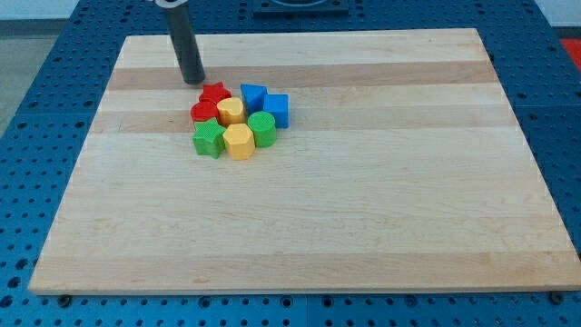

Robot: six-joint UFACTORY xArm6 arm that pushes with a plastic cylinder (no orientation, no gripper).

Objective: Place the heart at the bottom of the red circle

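Note:
The blocks lie in one tight cluster left of the board's middle. The red circle (202, 113) is at the cluster's left edge, with a red star (215, 92) just above it. A yellow block (231, 112), which looks like the heart, touches the red circle's right side. A second yellow block (239, 142), six-sided, lies at the cluster's bottom. A green star (208, 139) sits right below the red circle. My tip (192, 82) rests on the board just above and left of the red star, close to it but apart.
A blue triangle (252, 94) and a blue cube (277, 109) form the cluster's right side, with a green round block (263, 129) below them. The wooden board (363, 209) lies on a blue perforated table.

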